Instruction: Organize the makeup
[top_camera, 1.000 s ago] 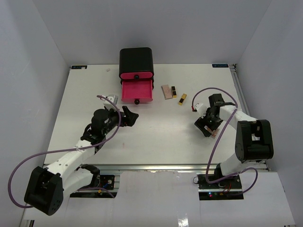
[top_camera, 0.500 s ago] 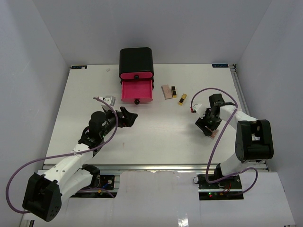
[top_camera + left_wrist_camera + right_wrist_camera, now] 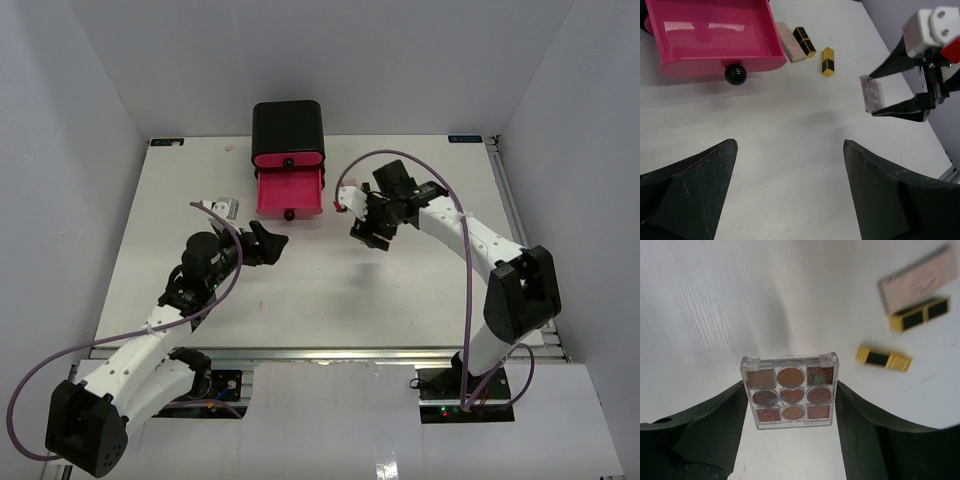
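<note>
My right gripper [image 3: 790,396] is shut on the square pink-brown eyeshadow palette [image 3: 789,390], one finger against each side, and holds it above the white table. From above, the right gripper [image 3: 368,228] hangs just right of the open pink drawer [image 3: 290,192]. In the left wrist view the palette [image 3: 872,93] shows edge-on between those fingers. A flat tan compact [image 3: 790,41] and two black-and-gold lipsticks [image 3: 804,41] [image 3: 827,61] lie on the table right of the drawer. My left gripper [image 3: 790,145] stands open and empty over bare table, in front of the drawer.
The black box [image 3: 288,130] with pink drawers stands at the back middle, its lower drawer [image 3: 715,35] pulled out with nothing visible inside. White walls close the table in on three sides. The right arm reaches across over the compact and lipsticks.
The right arm has swung from the table's right side to the middle beside the drawer, carrying the palette it closed on. The left arm has shifted only slightly.
</note>
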`<state>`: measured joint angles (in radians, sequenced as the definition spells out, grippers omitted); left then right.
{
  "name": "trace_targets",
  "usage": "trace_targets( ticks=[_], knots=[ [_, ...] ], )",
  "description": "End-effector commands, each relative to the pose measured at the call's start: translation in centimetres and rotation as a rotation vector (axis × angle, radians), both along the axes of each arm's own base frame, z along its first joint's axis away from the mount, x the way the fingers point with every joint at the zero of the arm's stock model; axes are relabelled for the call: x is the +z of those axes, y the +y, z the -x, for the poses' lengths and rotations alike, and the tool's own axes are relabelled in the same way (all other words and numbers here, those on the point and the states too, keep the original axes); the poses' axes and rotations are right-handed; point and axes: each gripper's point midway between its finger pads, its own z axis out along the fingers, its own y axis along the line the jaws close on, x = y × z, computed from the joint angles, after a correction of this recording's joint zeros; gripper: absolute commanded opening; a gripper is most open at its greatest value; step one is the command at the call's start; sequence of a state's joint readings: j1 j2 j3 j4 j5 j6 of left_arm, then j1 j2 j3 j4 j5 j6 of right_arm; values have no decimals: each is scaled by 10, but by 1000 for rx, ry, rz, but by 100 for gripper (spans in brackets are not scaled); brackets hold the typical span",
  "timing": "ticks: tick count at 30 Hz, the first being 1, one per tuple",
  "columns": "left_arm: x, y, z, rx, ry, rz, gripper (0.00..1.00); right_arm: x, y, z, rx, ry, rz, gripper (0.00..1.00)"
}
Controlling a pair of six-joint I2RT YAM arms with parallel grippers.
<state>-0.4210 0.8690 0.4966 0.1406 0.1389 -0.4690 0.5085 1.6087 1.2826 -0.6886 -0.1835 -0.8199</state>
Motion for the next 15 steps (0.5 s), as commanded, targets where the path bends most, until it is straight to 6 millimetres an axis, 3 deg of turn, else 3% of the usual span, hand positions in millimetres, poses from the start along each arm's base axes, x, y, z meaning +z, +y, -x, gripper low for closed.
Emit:
trace_targets(
  ticks=[1,7,10,12,15],
  knots=[
    [40,16,3,69,-76,-5,98,56,85,-33,105,-142,-81,25],
    [55,36,10,150,-106,-16,98,91,171,-82,180,-340,-76,26],
    [59,41,11,174,-112,-27,98,95,189,-110,157,-444,-45,27],
    [59,42,10,179,-111,-34,98,103,196,-121,156,-504,-43,28],
    [59,44,10,184,-111,-37,98,99,204,-130,174,-560,-22,29]
  ],
)
